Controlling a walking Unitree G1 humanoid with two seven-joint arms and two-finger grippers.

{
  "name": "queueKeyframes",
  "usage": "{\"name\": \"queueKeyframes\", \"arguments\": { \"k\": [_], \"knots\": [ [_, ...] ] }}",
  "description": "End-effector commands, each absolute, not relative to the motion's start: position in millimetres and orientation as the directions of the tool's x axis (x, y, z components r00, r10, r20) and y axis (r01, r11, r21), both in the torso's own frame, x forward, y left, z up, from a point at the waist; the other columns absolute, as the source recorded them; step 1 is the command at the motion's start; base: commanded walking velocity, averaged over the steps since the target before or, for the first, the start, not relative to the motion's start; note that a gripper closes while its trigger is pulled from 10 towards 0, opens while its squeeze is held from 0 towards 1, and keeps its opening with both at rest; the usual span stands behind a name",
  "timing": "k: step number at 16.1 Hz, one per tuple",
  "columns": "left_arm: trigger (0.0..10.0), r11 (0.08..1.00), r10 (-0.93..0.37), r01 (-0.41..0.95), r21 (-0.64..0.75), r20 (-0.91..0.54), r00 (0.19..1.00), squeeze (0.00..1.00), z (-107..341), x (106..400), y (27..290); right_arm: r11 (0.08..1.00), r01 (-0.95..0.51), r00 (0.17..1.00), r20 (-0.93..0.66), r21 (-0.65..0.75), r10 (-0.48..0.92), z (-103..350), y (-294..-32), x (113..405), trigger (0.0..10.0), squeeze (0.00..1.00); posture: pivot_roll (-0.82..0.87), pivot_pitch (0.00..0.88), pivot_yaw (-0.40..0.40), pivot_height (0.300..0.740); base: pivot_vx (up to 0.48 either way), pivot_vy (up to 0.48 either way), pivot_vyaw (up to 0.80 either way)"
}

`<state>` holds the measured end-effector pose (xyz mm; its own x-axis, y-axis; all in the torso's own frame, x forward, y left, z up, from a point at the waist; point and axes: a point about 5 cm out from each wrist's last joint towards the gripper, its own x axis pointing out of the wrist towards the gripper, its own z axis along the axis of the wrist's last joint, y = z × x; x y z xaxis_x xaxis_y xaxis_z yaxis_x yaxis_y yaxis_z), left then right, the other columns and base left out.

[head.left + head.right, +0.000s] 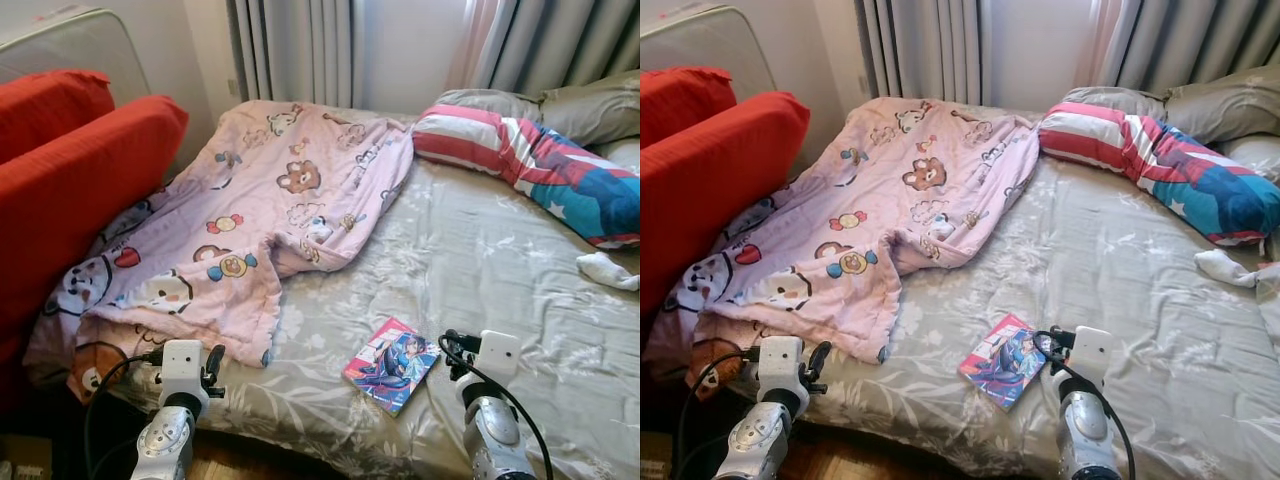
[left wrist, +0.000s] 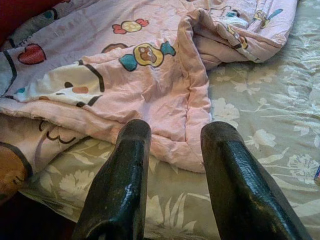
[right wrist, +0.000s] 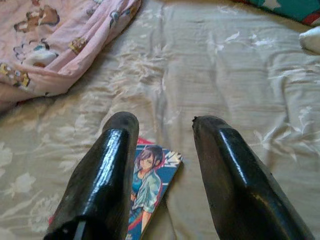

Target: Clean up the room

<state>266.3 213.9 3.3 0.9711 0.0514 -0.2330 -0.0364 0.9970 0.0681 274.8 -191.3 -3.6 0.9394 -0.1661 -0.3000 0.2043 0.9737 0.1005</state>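
Before you lies a bed (image 1: 480, 260) under a grey flowered cover, with grey curtains (image 1: 295, 50) at its head and 2 red cushions (image 1: 70, 170) stacked along the robot's left. You can see a pink cartoon-print blanket (image 1: 260, 210) spread crumpled over the left half of the bed, its lower edge hanging toward the near side. A striped red, white and blue pillow (image 1: 540, 165) lies across the far right, with grey pillows (image 1: 560, 105) behind it, and a white sock (image 1: 608, 270) rests on the cover just below the pillow's right end. Near the front edge sits a comic book (image 1: 391, 365), flat and cover up.

Your left gripper (image 2: 175, 145) hovers at the bed's near edge, jaws spread, pointed at the blanket's folded hem without touching it. Your right gripper (image 3: 162, 130) hangs just beside the comic book, jaws spread and holding nothing; one finger (image 3: 107, 170) overlaps the book's left side in the wrist view.
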Motion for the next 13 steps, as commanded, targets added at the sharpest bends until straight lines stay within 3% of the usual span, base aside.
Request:
{"name": "queueKeyframes", "arguments": {
  "k": [1, 13],
  "knots": [
    [10.0, 0.996, 0.066, -0.047, 0.081, -0.253, 0.965, 0.0, 1.2, 264.1, 218.6, 0.975, 0.201, 0.932, -0.323, 0.091, -0.162, -4.5, -188.8, 276.7, 10.0, 0.0, 0.07, 0.077, 0.012, 0.682, 0.0, 0.0, 0.0],
    [10.0, 0.996, 0.091, -0.089, 0.017, -0.287, 0.954, 0.0, -3.4, 260.5, 222.4, 0.975, 0.203, 0.92, -0.357, 0.086, -0.16, -8.8, -185.2, 274.7, 10.0, 0.0, 0.08, 0.098, 0.011, 0.658, 0.0, 0.0, 0.0]
  ]
}}
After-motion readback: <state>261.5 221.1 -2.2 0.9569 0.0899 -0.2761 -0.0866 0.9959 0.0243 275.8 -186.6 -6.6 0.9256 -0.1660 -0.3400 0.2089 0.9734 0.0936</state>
